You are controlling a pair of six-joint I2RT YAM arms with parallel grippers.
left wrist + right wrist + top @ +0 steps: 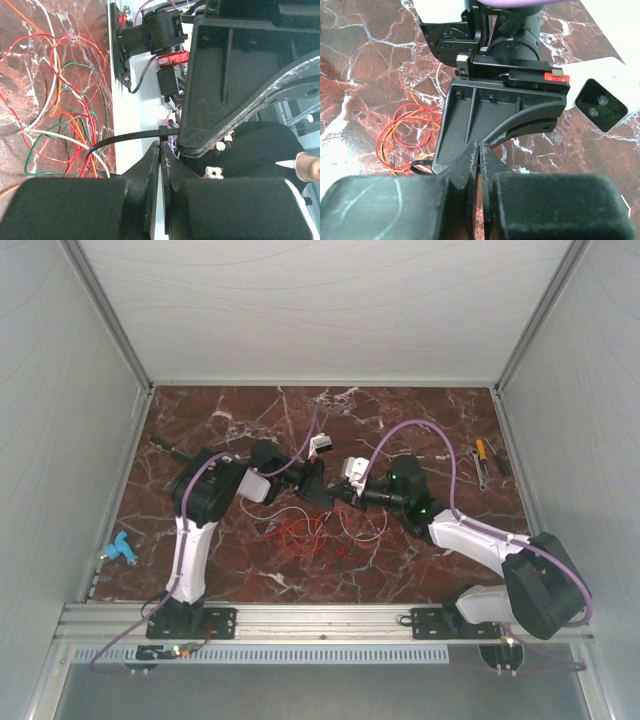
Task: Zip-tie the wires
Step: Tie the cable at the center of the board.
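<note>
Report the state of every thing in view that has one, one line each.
left gripper: jaws shut.
right gripper: jaws shut.
zip tie: bent into an open loop at the wires, not pulled tight; one end up at the gripper tips.
wires: loose tangled loops, lying flat.
screwdriver: lying flat, apart from both arms.

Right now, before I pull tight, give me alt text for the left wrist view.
A black zip tie runs from a loose tangle of red, orange, green and white wires on the marble table to where the left gripper and right gripper sit tip to tip. Both sets of jaws are shut; which one holds the tie is unclear.
</note>
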